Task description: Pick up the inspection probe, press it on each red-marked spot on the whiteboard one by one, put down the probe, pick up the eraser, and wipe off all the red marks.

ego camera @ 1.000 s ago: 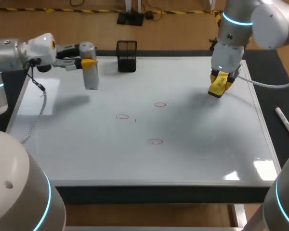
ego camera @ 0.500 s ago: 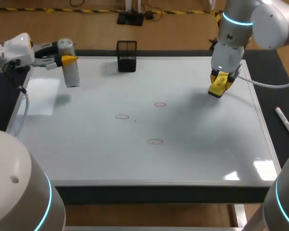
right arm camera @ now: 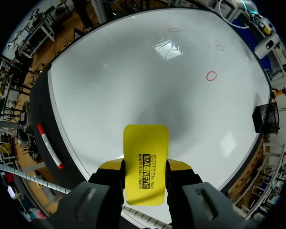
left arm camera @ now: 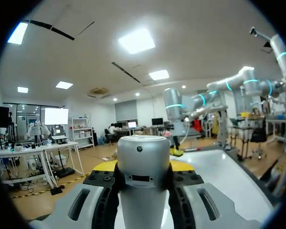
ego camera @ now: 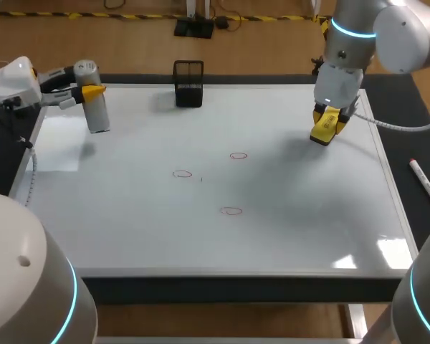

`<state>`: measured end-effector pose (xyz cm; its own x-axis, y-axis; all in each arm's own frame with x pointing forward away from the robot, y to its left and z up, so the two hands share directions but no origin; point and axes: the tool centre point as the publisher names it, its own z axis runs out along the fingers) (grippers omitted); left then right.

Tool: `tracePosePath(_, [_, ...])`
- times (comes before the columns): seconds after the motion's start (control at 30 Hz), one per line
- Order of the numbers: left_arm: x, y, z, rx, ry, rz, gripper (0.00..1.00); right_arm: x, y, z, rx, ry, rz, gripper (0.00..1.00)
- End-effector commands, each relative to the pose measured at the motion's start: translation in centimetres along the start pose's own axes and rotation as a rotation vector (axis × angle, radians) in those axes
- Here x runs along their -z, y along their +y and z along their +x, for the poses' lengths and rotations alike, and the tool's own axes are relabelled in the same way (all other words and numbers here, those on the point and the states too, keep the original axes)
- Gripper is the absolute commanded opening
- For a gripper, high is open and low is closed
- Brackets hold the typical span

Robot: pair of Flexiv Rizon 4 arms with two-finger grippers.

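Head and wrist views. Left gripper point(ego camera: 84, 93), at the far left corner of the whiteboard point(ego camera: 294, 229), is closed on the probe point(ego camera: 94, 100), a silver cylinder clamped from both sides near its upper end. The probe's long axis is close to upright and crosswise to the fingers: the rounded cap points up, the lower end points down at the board and leans slightly toward the near side. That lower end hangs well clear of the surface; its shadow lies on the board just nearer than it.

Right gripper point(ego camera: 322, 130), over the far right part of the board, is closed on the yellow eraser point(right arm camera: 145, 162), a flat block gripped on its two long sides. The eraser's long axis runs along the fingers and points down at the board, its free end projecting past the fingertips.

Three red marks point(ego camera: 238, 155) point(ego camera: 183, 173) point(ego camera: 231, 211), small open rings, lie near the board's middle, well apart from both grippers. A black mesh holder point(ego camera: 188, 84) stands at the far edge. A red marker point(ego camera: 425, 183) lies on the table beside the board's right edge
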<state>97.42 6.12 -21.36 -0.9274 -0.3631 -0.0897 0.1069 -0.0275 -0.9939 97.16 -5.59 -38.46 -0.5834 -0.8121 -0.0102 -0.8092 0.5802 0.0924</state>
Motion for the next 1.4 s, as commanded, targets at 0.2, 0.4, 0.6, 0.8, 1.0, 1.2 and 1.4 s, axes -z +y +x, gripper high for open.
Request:
tracePosePath(0.2, [-0.1, -0.2, 0.3, -0.002, -0.016, -0.003, 0.00, 0.3, 2.9, -3.0, 0.098, 0.029, 0.024, 0.00])
tracePosePath(0.4, [-0.1, -0.2, 0.3, -0.002, -0.016, -0.003, 0.00, 0.1, 6.0, -6.2, 0.192, 0.035, 0.025, 0.00])
tracePosePath(0.6, [-0.1, -0.2, 0.3, -0.002, -0.016, -0.003, 0.00, -0.3, 9.5, -9.3, 0.286, 0.036, 0.020, 0.00])
tracePosePath(0.8, [-0.1, -0.2, 0.3, -0.002, -0.016, -0.003, 0.00, -1.4, 12.5, -11.8, 0.381, 0.055, 0.007, 0.00])
tracePosePath(1.0, [-0.1, -0.2, 0.3, -0.002, -0.016, -0.003, 0.00, -1.9, 16.7, -14.0, 0.496, 0.067, 0.009, 0.00])
tracePosePath(1.2, [-0.1, -0.2, 0.3, -0.002, -0.016, -0.003, 0.00, -1.9, 20.5, -16.0, 0.577, 0.065, 0.021, 0.00])
tracePosePath(1.4, [-0.1, -0.2, 0.3, -0.002, -0.016, -0.003, 0.00, -2.3, 23.0, -18.0, 0.635, 0.069, 0.033, 0.00])
